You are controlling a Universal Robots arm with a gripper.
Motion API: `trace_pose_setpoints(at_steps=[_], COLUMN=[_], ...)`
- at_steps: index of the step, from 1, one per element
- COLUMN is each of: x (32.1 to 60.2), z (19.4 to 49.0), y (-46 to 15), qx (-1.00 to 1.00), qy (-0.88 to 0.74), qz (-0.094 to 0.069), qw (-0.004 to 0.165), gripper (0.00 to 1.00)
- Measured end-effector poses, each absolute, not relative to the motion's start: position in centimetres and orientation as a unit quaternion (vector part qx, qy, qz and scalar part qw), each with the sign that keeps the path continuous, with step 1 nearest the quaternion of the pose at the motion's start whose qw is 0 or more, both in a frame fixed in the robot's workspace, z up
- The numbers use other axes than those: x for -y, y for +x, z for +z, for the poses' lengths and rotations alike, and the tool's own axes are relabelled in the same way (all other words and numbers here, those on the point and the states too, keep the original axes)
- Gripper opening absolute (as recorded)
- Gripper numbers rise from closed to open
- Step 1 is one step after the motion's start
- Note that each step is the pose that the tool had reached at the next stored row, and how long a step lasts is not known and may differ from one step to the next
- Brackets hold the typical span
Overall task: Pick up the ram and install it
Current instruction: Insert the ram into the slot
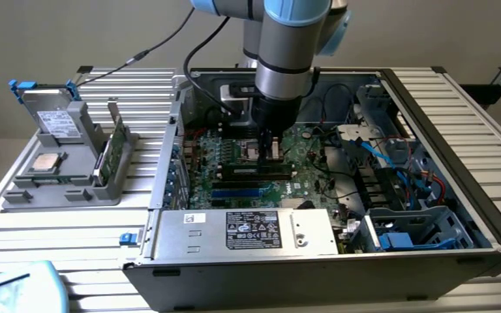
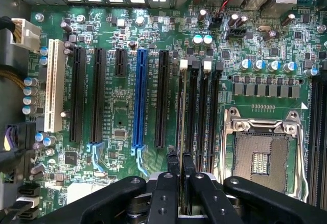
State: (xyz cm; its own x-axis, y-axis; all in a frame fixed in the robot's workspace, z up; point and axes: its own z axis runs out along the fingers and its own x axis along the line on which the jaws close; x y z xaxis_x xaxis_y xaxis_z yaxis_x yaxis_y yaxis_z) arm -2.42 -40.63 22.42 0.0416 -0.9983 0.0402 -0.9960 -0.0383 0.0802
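Note:
My gripper (image 1: 270,153) reaches down into the open computer case (image 1: 459,169), over the motherboard (image 1: 312,186). In the wrist view its two black fingers (image 2: 172,165) stand close together, and my gripper (image 2: 180,157) is shut on the ram (image 2: 179,111). The ram is seen edge-on as a thin strip. It lies in line with the first of the black memory slots (image 2: 196,111), beside the processor socket (image 2: 263,160). Whether it sits in the slot or just above it I cannot tell.
A blue expansion slot (image 2: 139,96) and black ones lie beside the memory slots. The silver power supply (image 1: 246,231) fills the case front, with cables (image 1: 407,169) on the exterior view's right. On the table's left, a grey holder (image 1: 68,189) carries a green board (image 1: 114,140), a processor chip (image 1: 46,163) and a drive (image 1: 55,120).

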Motion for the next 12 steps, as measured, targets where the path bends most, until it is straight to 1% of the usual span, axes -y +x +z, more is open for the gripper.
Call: trace_pose_setpoints(at_steps=[12], x=[40.61], z=[22.25], y=[-2.42], qx=[0.696], qy=[0.717], qz=[-0.014], qw=[0.043], gripper=[0.14])
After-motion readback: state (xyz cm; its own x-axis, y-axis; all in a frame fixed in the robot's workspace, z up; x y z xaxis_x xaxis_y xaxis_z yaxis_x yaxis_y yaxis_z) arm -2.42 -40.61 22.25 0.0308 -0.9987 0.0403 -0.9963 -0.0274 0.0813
